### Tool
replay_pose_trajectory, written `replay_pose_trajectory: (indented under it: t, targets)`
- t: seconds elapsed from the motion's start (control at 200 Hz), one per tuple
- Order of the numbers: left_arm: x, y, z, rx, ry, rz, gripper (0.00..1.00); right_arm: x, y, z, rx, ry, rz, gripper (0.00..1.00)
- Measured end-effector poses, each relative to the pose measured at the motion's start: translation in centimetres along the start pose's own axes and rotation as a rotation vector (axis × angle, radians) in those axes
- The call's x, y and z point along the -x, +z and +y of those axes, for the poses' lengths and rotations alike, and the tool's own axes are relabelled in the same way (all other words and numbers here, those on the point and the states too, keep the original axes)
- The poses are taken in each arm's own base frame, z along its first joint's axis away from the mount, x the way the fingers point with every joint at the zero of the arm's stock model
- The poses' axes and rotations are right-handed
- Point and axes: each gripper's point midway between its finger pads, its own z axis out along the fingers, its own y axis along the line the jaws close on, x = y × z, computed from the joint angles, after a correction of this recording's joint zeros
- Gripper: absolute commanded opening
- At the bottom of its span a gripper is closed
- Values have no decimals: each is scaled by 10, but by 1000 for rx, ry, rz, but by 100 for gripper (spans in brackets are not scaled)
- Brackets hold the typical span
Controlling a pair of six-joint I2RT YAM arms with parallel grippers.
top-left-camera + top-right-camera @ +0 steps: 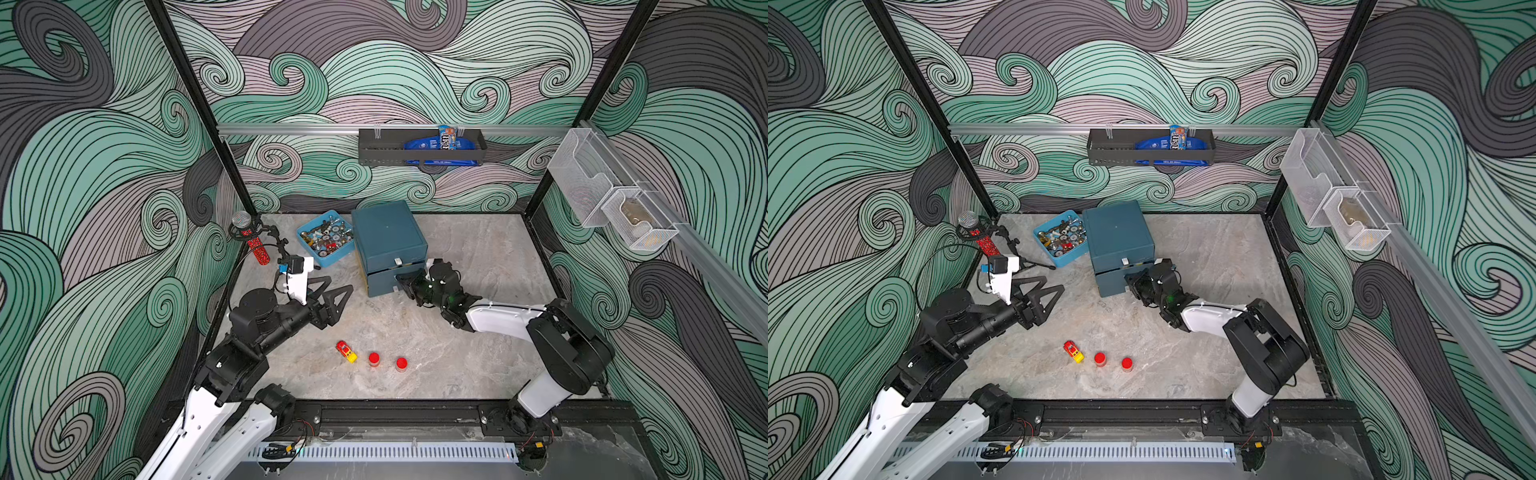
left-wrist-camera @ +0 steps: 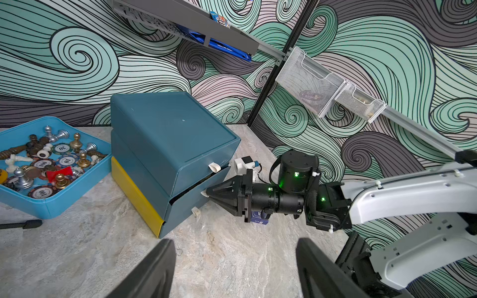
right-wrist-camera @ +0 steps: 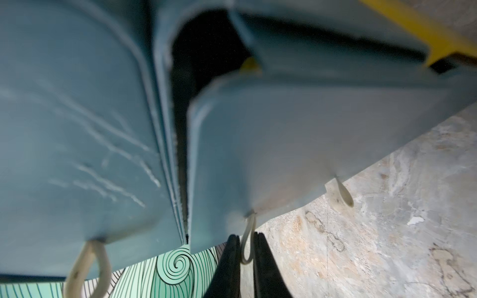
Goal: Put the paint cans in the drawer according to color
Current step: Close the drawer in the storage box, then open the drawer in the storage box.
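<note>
Right wrist: drawer (image 3: pixel 284 134) interior dark.

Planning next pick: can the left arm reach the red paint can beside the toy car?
Probably yes: the left pincer is open and empty, and the red paint can stands upright, clear of the toy car and the other can.

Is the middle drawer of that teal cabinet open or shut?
Slightly open: the middle drawer juts out past the top drawer, a dark gap between them.
</note>
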Motion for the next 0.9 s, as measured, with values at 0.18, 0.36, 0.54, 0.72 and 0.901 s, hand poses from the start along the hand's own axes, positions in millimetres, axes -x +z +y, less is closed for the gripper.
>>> replay_pose_trajectory:
  t: [0.18, 0.36, 0.54, 0.72, 0.901]
  targets:
    - [0, 0, 0, 0, 0, 0, 76, 6, 5, 2, 28, 75, -30, 22]
    - [0, 0, 0, 0, 0, 0, 76, 9, 6, 3, 40, 136, -48, 26]
    - [0, 0, 0, 0, 0, 0, 76, 2, -2, -17, 3, 155, -44, 32]
    - [0, 0, 0, 0, 0, 0, 76, -7, -10, -60, -51, 159, -27, 34]
    - [0, 0, 0, 0, 0, 0, 76, -10, 7, -75, -47, 156, -7, 36]
